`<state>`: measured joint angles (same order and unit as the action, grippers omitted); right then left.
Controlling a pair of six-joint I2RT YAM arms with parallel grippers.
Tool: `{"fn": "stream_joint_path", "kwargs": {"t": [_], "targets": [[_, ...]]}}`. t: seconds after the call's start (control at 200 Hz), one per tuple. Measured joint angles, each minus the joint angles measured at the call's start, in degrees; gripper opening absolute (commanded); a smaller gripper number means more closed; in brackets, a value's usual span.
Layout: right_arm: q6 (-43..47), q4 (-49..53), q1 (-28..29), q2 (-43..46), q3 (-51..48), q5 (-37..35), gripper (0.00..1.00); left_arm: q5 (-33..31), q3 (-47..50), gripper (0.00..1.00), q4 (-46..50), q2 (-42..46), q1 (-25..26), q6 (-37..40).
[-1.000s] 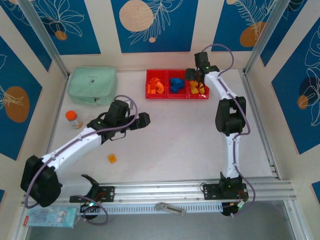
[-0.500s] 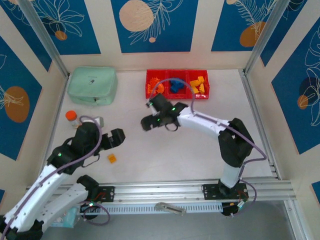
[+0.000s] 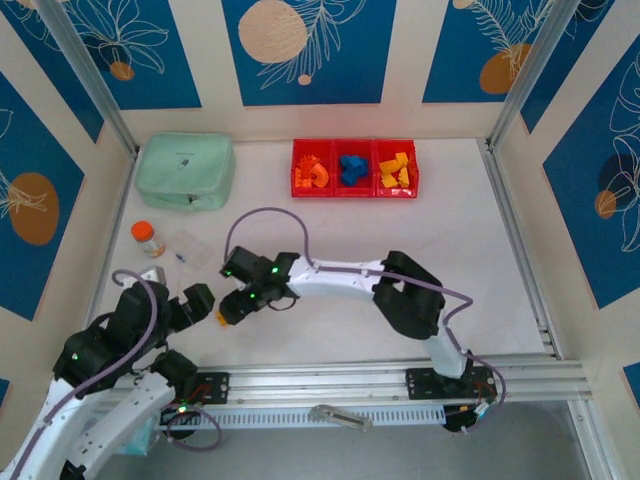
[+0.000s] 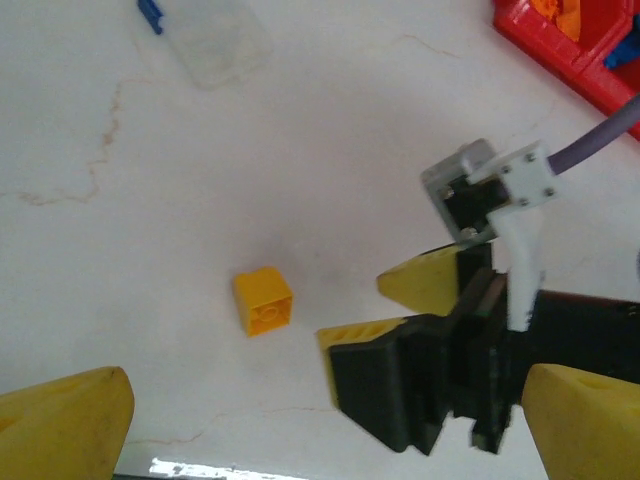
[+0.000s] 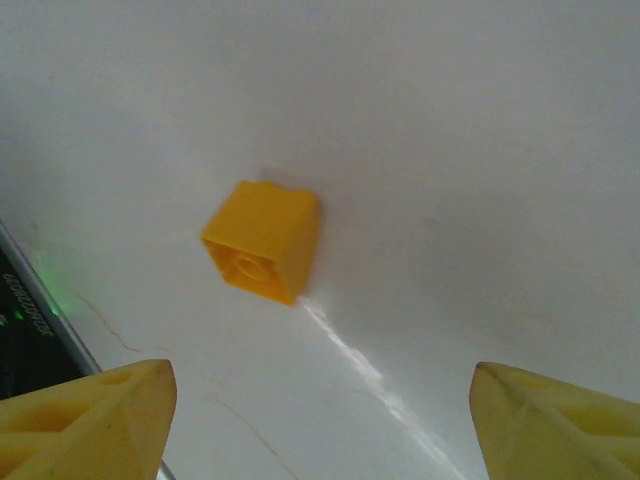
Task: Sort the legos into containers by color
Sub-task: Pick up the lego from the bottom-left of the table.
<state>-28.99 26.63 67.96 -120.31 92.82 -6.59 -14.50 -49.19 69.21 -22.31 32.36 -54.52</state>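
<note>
Hovering low over the table (image 3: 470, 230), the right gripper (image 5: 325, 410) is spread wide and holds nothing. A yellow brick (image 5: 262, 240) lies ahead between its fingers, apparently untouched. The left gripper (image 3: 198, 303) is just beside it, also wide apart and empty. At the far edge, the tray (image 3: 355, 194) holds orange, blue and yellow pieces in separate bins.

The tray (image 3: 355, 193) sits at the far middle of the table (image 3: 450, 230), with bricks (image 3: 352, 168) in each of its three compartments. The pouch (image 3: 186, 170) lies to its left. The bottle (image 3: 148, 238) stands before the pouch. One loose brick (image 5: 262, 240) lies near the front left, well apart from the tray.
</note>
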Motion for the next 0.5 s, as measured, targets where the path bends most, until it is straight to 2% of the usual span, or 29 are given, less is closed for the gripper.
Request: {"fn": "stream_joint_path", "kwargs": {"t": [0.265,0.5], "targets": [[-1.7,2.3,2.0,-8.8,10.8,-1.6,0.65,-3.5,-1.8,0.99,4.5,1.7,0.0,-2.3],[-1.5,6.0,2.4,-13.8,14.6,-5.8,0.55,-4.3,-1.9,0.99,5.3,2.6,0.0,-2.7]]}}
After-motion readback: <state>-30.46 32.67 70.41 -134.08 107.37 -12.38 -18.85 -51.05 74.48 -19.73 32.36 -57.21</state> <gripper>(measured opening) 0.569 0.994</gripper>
